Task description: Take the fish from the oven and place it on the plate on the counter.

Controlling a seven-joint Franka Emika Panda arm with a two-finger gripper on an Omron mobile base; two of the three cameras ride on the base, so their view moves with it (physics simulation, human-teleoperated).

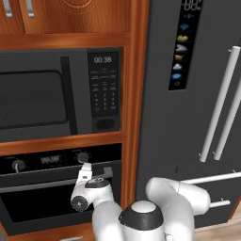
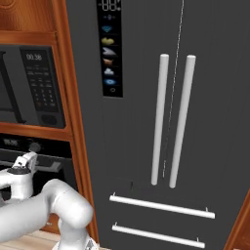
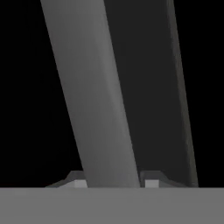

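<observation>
The black oven point(image 1: 47, 207) sits low in the wooden cabinet wall with its door closed, two round knobs point(image 1: 83, 156) and a small display above. My gripper point(image 1: 100, 172) is at the right end of the silver bar handle point(image 1: 42, 184), seen from the other side as gripper point(image 2: 35, 163) on handle point(image 2: 51, 166). In the hand view the handle point(image 3: 100, 96) runs up between my fingertips point(image 3: 78, 182), which stand open on either side of it. The fish is hidden behind the door. The plate and the counter are out of view.
A black microwave point(image 1: 47, 94) with a keypad sits right above the oven. A wooden post point(image 1: 134, 103) separates it from the dark grey fridge point(image 2: 171, 97), which has two long vertical handles and two drawer bars point(image 2: 161, 206) to the right.
</observation>
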